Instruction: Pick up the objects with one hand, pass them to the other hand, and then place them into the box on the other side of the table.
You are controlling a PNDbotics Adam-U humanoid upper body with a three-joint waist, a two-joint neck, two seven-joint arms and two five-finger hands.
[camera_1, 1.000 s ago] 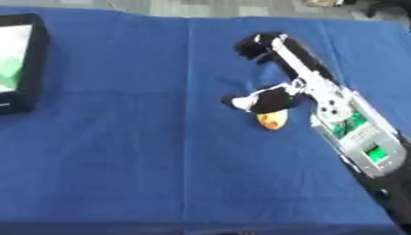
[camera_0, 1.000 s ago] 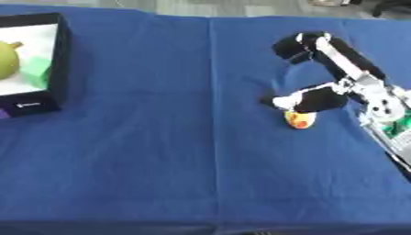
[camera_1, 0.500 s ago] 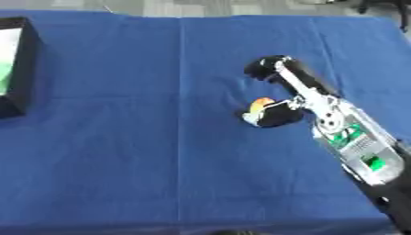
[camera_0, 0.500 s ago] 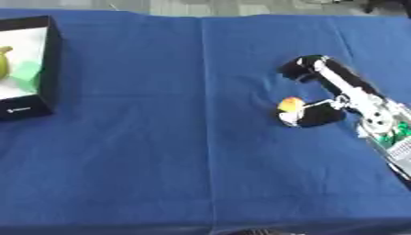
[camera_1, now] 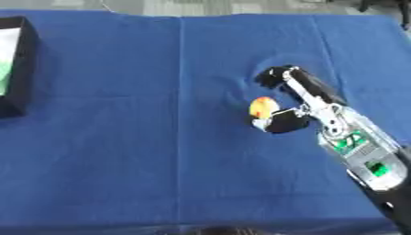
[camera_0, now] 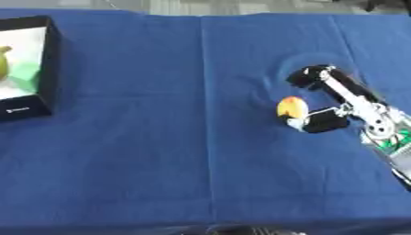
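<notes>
While right hand (camera_0: 333, 98) is open beside orange-yellow fruit (camera_0: 291, 107) | box (camera_0: 47, 69) far left | blue cloth (camera_0: 160, 137) between

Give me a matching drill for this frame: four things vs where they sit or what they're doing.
Things:
1. box
2. fruit
3. right hand
4. cloth

States:
A. covers the table, blue
B. far left edge, black walls
C. fingers open beside the fruit
D. yellow-orange, mid right

Pairs: 1-B, 2-D, 3-C, 4-A
</notes>
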